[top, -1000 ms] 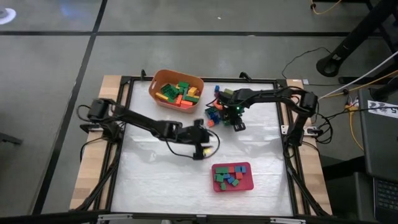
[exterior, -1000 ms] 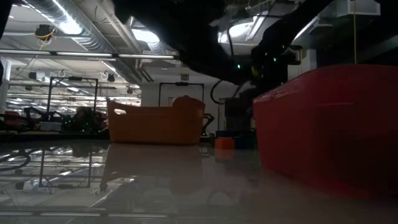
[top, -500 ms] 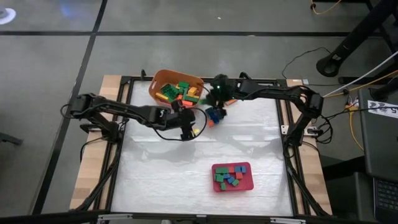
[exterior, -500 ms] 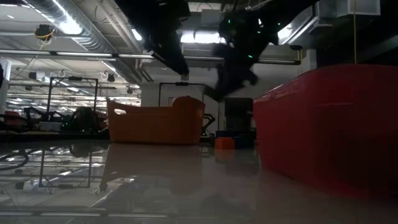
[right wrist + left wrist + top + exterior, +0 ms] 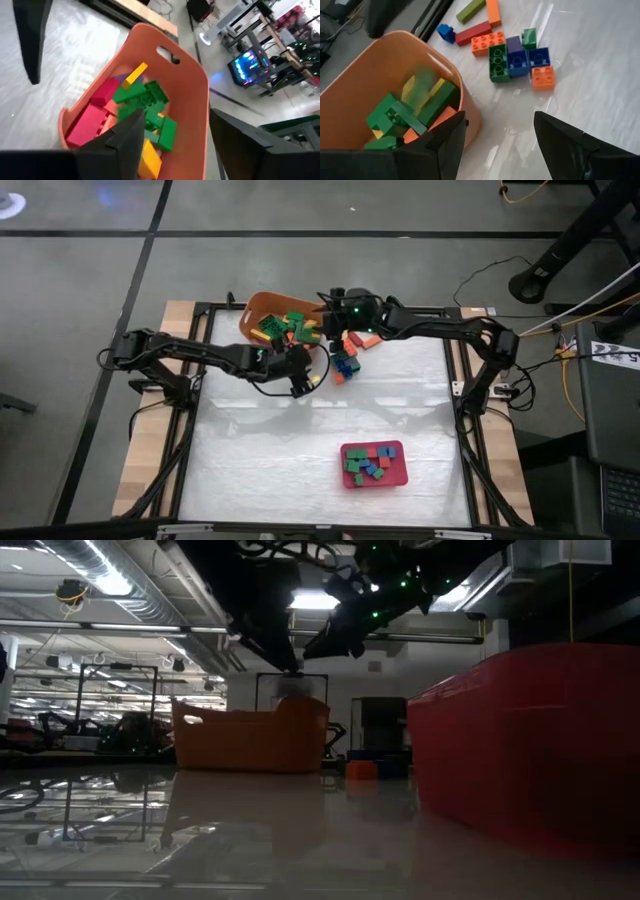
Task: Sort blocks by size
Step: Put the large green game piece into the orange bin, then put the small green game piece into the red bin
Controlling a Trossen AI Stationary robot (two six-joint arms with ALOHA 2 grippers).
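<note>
An orange tub (image 5: 252, 315) at the far left holds several long blocks (image 5: 290, 330), green, yellow, orange and red; they also show in the right wrist view (image 5: 142, 100). A loose pile of blocks (image 5: 346, 358) lies on the table right of the tub and shows in the left wrist view (image 5: 517, 55). My right gripper (image 5: 335, 307) hangs open and empty above the tub's right end (image 5: 175, 145). My left gripper (image 5: 300, 376) is open and empty at the tub's near right corner (image 5: 500, 145). A blurred yellow-green block (image 5: 420, 84) shows inside the tub.
A pink-red tray (image 5: 400, 465) with several small blocks stands at the near right. The white table surface between the tub and the tray is bare (image 5: 260, 450). A black frame (image 5: 200, 360) edges the table.
My right gripper has risen from the loose pile and gone toward the table's far left, ending above the tub. My left gripper has gone from the middle of the table toward the far left, up to the tub's near right corner.
</note>
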